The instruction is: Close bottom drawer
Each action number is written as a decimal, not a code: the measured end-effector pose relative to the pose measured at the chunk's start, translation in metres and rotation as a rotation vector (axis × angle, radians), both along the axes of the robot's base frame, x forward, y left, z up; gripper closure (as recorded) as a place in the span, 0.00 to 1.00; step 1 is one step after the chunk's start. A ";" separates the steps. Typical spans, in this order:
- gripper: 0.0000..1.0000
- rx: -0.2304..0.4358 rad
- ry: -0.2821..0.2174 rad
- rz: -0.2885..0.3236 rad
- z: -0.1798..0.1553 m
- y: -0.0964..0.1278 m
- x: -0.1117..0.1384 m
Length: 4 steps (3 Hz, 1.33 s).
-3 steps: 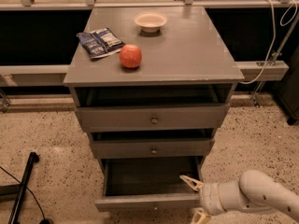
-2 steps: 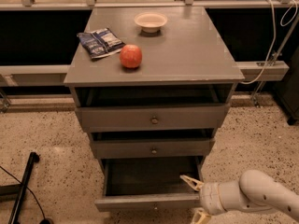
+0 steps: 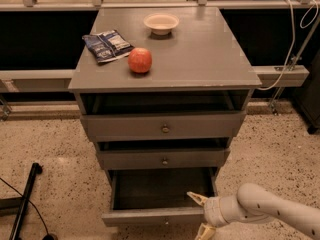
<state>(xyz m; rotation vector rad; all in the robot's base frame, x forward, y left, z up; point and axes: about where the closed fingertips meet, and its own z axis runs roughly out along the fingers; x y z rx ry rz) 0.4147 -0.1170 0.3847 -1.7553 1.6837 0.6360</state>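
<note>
The bottom drawer of the grey cabinet is pulled well out, its dark grey inside showing. Its narrow front runs along the bottom of the view; I cannot make out its knob. My gripper is at the drawer's front right corner, on a white arm coming in from the lower right. Its fingers are spread: one cream fingertip lies over the drawer's right front part and the other sits below the drawer front. It holds nothing.
The top drawer and middle drawer stand slightly out. On the cabinet top are a red apple, a blue snack bag and a white bowl. A black pole lies on the speckled floor at left.
</note>
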 end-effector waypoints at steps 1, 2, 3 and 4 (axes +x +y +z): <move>0.02 0.031 0.003 -0.045 -0.072 -0.001 0.015; 0.24 0.093 0.019 -0.135 -0.118 -0.013 0.017; 0.47 0.112 0.040 -0.178 -0.157 -0.016 0.018; 0.71 0.121 0.054 -0.199 -0.183 -0.013 0.018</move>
